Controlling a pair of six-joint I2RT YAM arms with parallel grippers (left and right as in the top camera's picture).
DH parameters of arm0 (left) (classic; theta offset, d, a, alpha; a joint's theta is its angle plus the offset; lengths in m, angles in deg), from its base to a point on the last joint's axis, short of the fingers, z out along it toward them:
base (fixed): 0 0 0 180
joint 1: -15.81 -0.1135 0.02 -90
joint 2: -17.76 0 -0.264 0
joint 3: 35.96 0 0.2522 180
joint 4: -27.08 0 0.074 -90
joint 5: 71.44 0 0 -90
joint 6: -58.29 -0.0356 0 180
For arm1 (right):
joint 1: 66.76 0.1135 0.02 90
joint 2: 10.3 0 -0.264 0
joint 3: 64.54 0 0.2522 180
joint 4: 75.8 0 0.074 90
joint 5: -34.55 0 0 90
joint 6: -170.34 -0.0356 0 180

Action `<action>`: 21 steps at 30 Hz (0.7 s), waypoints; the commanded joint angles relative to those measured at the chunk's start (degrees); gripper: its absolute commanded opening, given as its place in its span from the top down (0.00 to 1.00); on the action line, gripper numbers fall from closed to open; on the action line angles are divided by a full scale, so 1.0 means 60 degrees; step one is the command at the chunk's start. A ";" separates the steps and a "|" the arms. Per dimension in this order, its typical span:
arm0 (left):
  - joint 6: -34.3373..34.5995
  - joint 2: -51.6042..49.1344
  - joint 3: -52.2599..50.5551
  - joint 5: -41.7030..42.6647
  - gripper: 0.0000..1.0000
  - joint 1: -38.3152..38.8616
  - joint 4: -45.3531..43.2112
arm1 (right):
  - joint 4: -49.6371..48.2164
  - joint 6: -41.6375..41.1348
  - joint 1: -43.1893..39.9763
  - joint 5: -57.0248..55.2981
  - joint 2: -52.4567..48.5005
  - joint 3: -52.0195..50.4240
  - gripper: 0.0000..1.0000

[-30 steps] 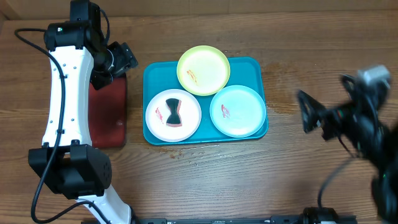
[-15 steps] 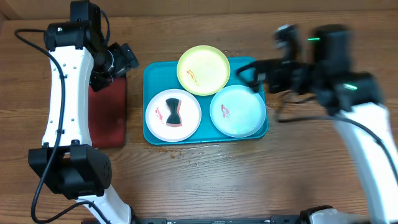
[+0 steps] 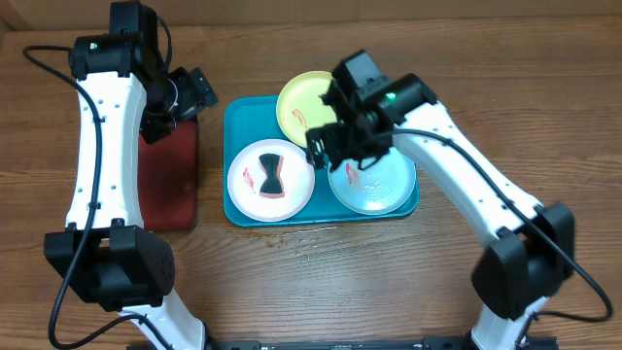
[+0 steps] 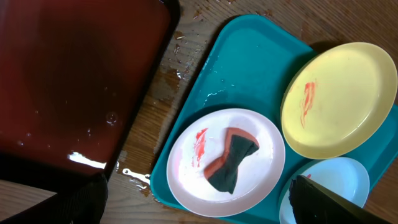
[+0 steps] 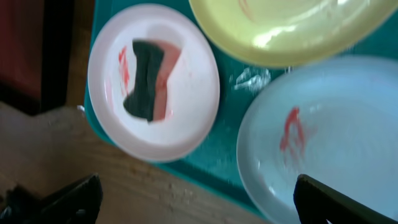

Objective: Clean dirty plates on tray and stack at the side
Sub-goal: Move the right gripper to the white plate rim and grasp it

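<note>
Right arm [image 3: 457, 165] hung over the tray [image 3: 241, 117]. The right jaws were spread wide and empty, above the gap between the white plate [image 3: 296, 185] and the blue plate [image 3: 389, 185]. The left jaws were also released, holding nothing, parked over the red tray [image 3: 165, 194], well apart from the plates.

Risks, as I judged them:
- Jaws that wide could clip a plate rim on the way down and flip it; the three plates sat close together.
- The sponge [image 3: 271, 175] looked pinched at its waist. An off-centre grab might just drag it across the white plate.
- Tray and bench [image 3: 408, 282] looked wet beside the red tray. A plate scrubbed with nothing pinning it would probably skate.
- The yellow plate [image 3: 303, 95] overhung the tray's far rim, so it likely sat tilted and could rock. The right wrist view was blurred; I could not tell whether its edge rested on the blue plate.

Contents: the tray held all three plates, each with a red smear. The white plate carried the sponge in its middle. The red tray showed a wet sheen and a few drops. No plate was stacked at the side yet.
</note>
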 commanded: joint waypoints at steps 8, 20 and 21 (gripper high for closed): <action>-0.0044 0.0062 -0.0007 0.0033 0.05 0.0029 0.0240 | -0.2269 -0.0459 0.0215 -0.0244 -0.0146 0.0368 0.03; -0.0503 0.0062 -0.0007 0.0040 0.00 0.0219 0.0317 | -0.1993 -0.0998 0.0616 -0.0313 -0.1621 0.0357 0.46; -0.0659 0.0062 -0.0007 0.0040 0.00 0.0277 0.0324 | -0.2014 -0.0998 0.0634 -0.0317 -0.1738 0.0357 0.45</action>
